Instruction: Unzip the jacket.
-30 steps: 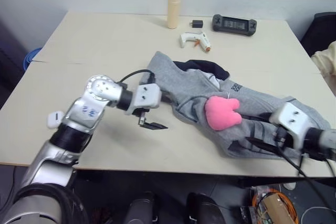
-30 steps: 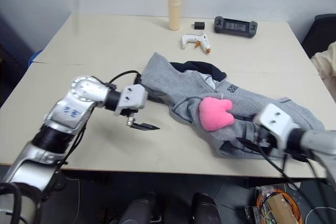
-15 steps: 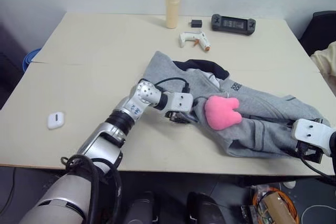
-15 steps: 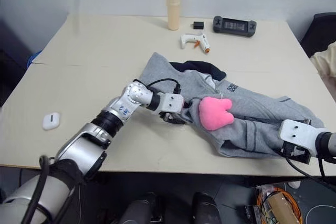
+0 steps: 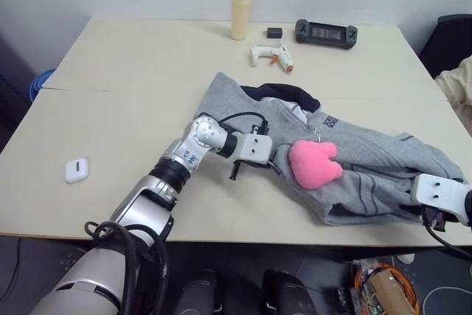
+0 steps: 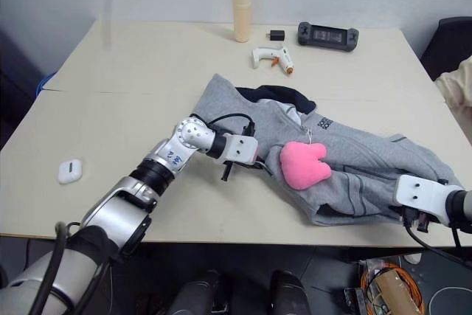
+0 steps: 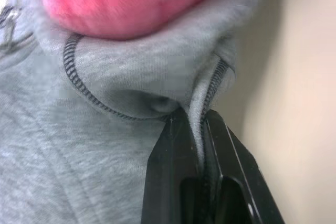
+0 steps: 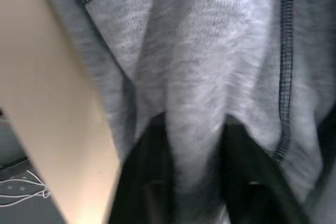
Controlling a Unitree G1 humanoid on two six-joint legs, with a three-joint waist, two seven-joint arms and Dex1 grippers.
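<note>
The light-grey jacket [image 5: 361, 154] lies crumpled at the table's right front, navy collar toward the back, with a pink plush toy [image 5: 314, 164] resting on it. My left gripper [image 5: 258, 168] sits at the jacket's left edge, just left of the toy. In the left wrist view the left gripper [image 7: 193, 119] is shut on a stitched fold of the grey fabric. At the jacket's right front corner near the table edge is my right gripper [image 5: 433, 214]. Its black fingers [image 8: 152, 145] have pinched a ridge of grey fabric between them.
At the back of the table stand a cream cylinder [image 5: 240, 1], a small black block [image 5: 274, 32], a black controller [image 5: 327, 32] and a white glue gun [image 5: 271, 55]. A small white case [image 5: 76, 170] lies at the left front. The table's front edge [image 5: 243, 240] runs close below the jacket.
The left gripper moved right from bare table to the jacket's edge and shut on the fabric. The right gripper shifted right along the jacket's front corner and shut on it.
</note>
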